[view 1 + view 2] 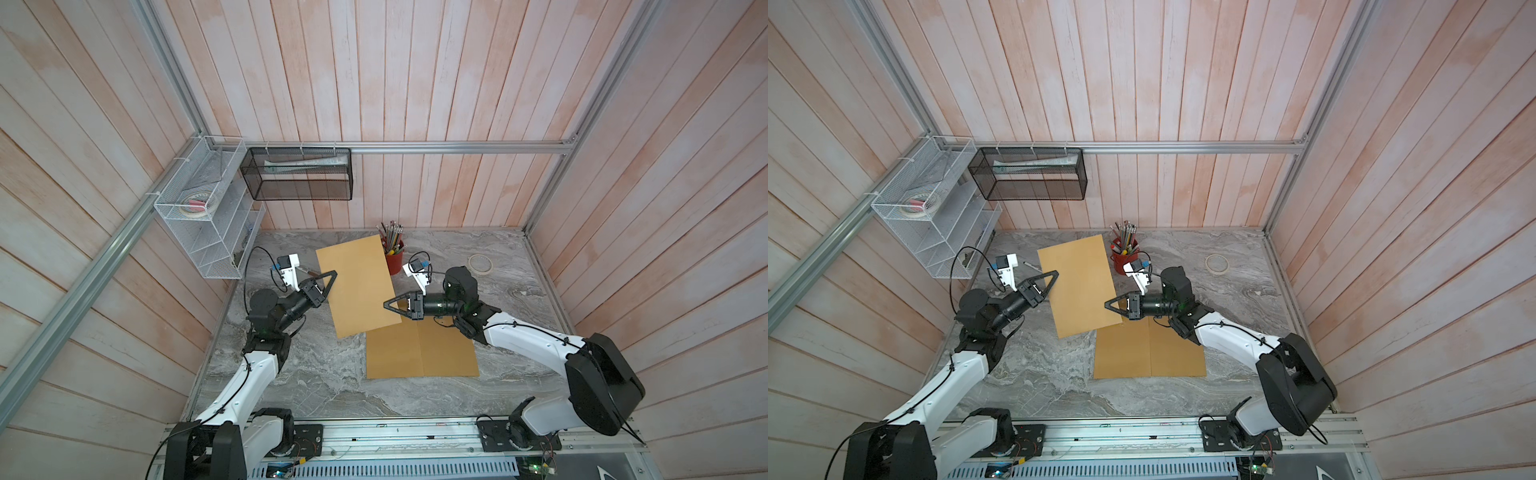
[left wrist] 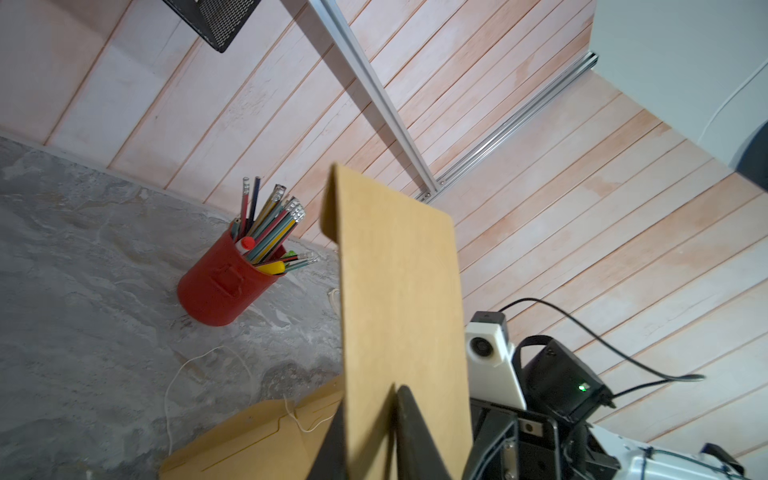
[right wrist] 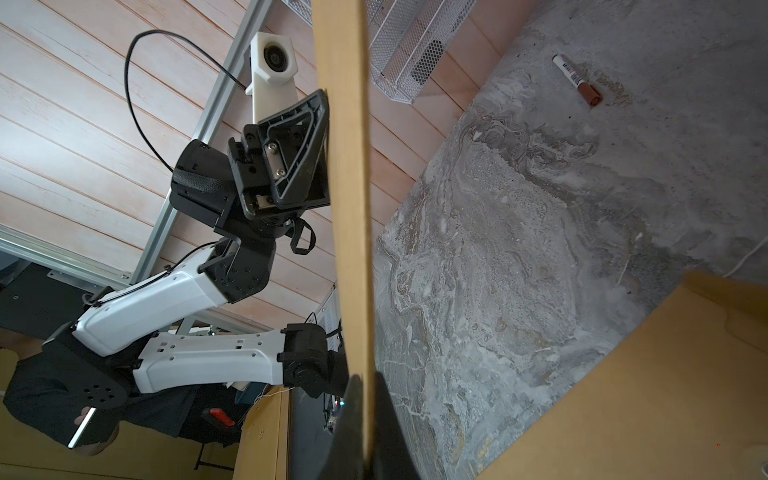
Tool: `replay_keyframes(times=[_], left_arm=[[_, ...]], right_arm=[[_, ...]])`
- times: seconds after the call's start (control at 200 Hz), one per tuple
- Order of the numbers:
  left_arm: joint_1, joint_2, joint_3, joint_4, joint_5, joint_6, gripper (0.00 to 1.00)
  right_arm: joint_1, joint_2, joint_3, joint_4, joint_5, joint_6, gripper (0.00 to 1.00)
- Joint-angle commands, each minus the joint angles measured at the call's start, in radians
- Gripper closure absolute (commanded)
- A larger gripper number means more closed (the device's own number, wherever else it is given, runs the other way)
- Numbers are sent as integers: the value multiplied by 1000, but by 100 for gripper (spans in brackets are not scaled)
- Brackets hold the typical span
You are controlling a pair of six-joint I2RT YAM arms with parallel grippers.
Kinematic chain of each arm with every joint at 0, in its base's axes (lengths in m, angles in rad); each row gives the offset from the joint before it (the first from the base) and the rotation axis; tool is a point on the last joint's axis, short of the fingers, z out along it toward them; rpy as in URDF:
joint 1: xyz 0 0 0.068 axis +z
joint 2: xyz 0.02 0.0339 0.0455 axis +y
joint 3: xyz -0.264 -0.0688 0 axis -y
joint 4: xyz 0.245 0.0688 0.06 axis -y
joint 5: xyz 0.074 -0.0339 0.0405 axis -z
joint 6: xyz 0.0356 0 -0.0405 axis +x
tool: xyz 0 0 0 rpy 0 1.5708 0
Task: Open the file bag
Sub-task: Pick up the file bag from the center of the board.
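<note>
Obs.: the file bag (image 1: 419, 353), kraft brown, lies flat on the bench (image 1: 299, 374), below the right pincer (image 1: 385, 304) and its wrist. The right pincer is pressed together on one edge of a stiff kraft sheet (image 1: 357, 286), which is held raised and tilted between the two pincers. The left pincer (image 1: 333, 273) straddles the opposite edge; whether it pinches or stands slack cannot be told. The bag's white string (image 2: 166, 399) trails loose over the bench below the left pincer, so the tie is judged undone. A flap fold shows, but whether the mouth is open cannot be told, nor whether the sheet belongs to the bag. Judged remaining: flap lifted clear, mouth open. Writing: none seen on bag or sheet. The marker (image 3: 577, 81) on the bench near the left pincer has a printed label, too small to read.
</note>
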Motion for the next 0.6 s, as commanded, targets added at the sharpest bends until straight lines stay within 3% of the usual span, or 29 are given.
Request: replay_keyframes(times=[0.0, 0.18, 0.435, 0.595], left_arm=[[5, -45, 1, -93, -87, 53, 60], [3, -100, 65, -377, -197, 158, 39], [-10, -143, 216, -734, -392, 236, 27], [-69, -118, 307, -876, -496, 243, 23]], right_arm=[[17, -49, 47, -125, 74, -66, 100], [49, -81, 118, -311, 206, -158, 100], [107, -26, 235, -466, 379, -248, 100], [154, 18, 312, -527, 498, -281, 100]])
